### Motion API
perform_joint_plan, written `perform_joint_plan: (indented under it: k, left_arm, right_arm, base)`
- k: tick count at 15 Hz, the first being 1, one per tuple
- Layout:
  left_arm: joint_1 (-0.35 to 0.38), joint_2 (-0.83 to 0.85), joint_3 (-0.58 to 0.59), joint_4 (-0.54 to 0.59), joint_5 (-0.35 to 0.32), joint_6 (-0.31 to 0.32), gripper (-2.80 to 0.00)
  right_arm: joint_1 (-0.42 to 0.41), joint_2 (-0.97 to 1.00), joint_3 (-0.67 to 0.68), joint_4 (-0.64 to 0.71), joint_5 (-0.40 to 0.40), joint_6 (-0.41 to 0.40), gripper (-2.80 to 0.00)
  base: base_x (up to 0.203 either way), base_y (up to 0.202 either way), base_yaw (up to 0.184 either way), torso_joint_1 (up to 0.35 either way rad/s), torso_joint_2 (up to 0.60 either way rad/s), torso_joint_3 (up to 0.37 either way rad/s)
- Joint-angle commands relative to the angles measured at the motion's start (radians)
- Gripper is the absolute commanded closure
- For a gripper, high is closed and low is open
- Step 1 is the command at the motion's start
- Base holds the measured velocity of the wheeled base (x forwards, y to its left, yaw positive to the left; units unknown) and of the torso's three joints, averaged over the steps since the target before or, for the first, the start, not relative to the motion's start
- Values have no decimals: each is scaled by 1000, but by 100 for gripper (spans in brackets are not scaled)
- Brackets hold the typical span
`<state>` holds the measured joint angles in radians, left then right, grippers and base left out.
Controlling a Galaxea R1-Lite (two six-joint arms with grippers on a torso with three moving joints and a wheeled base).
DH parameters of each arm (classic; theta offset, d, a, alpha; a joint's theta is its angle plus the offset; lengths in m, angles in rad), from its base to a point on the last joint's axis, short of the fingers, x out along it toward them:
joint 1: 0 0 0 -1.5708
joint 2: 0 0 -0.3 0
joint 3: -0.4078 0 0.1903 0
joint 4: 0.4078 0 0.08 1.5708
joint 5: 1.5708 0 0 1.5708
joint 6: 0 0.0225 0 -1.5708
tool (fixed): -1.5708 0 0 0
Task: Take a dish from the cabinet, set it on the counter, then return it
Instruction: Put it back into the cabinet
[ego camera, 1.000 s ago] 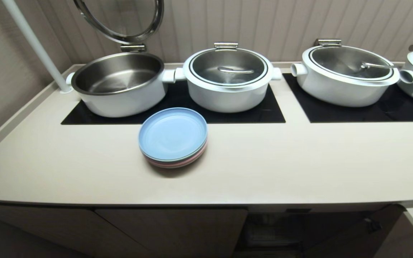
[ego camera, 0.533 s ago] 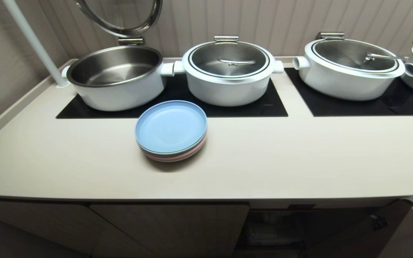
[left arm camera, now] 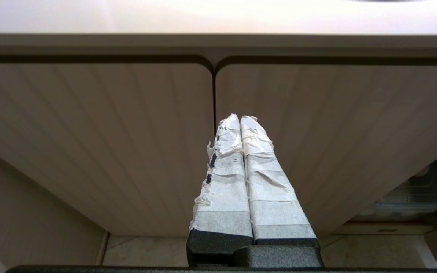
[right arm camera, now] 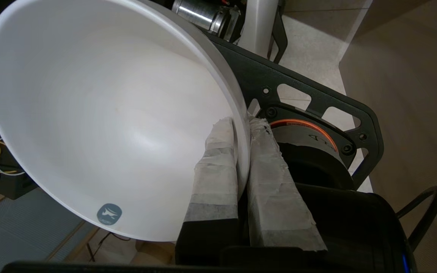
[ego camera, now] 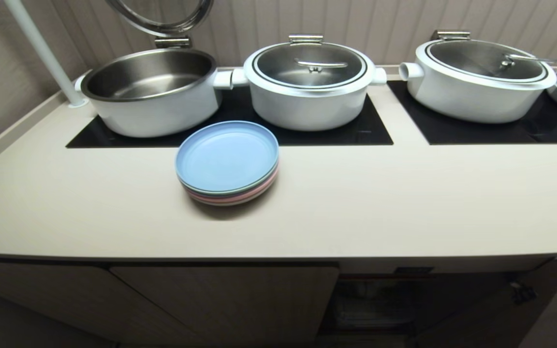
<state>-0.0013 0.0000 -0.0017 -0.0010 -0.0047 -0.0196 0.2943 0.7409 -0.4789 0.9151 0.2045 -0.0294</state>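
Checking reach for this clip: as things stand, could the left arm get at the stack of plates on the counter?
Probably not yet. The left end effector sits low, shut, facing the closed cabinet doors beneath the counter. The plates lie on top, so the counter's edge is in the way.

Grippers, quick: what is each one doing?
Left gripper: shut, holding nothing, facing the cabinet doors.
Right gripper: shut on the white bowl rim.

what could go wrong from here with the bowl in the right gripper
1. The right gripper pinches only the rim of the white bowl, one finger inside and one outside, so it could tip or slip.
2. The stack of plates sits mid-counter; a close set-down might knock it.
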Motion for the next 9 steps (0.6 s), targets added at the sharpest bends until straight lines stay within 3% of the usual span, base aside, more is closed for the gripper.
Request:
perform_joint_plan:
  k: [1,9]
  left_arm:
    - [1,0,0,-1,0,0,0]
    - [1,0,0,-1,0,0,0]
  right_arm:
    - [0,0,-3,11,1,-1,0]
    - [0,-1,-4,13,1,0,0]
  base:
    - [0,0,0,-168,356,192]
    - [0,0,0,-204,450,241]
